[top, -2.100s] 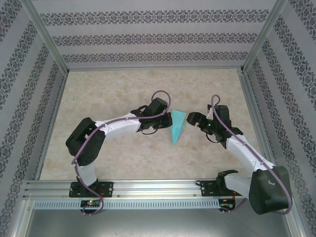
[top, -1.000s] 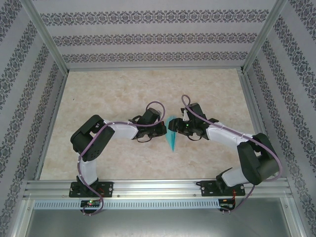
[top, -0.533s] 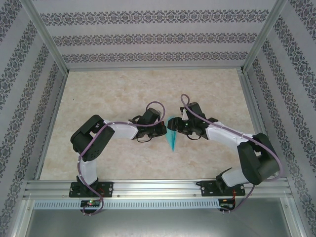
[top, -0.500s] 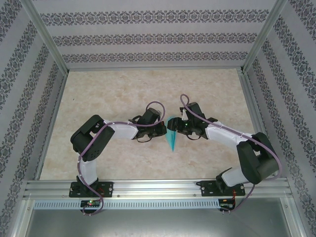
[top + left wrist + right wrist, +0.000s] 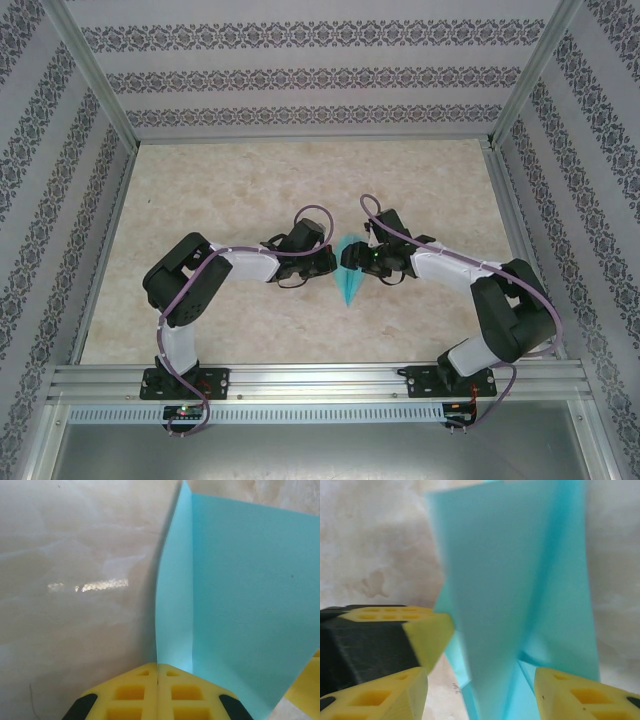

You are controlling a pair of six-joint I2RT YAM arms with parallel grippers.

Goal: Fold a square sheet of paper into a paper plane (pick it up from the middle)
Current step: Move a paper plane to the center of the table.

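In the top view the table [image 5: 250, 180] is boxed in by patterned walls [image 5: 300, 75] at 9, 12 and 3 o'clock, with a metal rail [image 5: 320, 385] along the 6 o'clock edge. Both arms meet near the centre, so bare surface lies open toward 12 o'clock and out to both side walls.

The paper plane [image 5: 348, 282] stands on edge between the two grippers, just toward 6 o'clock of the table's middle. Its sharp tip points to 6 o'clock and its wider end to 12. The left gripper [image 5: 331, 263] is at the plane's 9 o'clock and the right gripper [image 5: 353, 258] at its 3 o'clock.

In the left wrist view, the left gripper [image 5: 157, 687] has its yellow pads pressed flat together, pinching the paper plane [image 5: 240, 605] at a fold. The sheet is smooth turquoise, rising from a straight vertical crease.

In the right wrist view, the right gripper [image 5: 480, 692] has its fingers spread wide. The paper plane [image 5: 520, 580] passes between them, ungripped, its layered flaps blurred.
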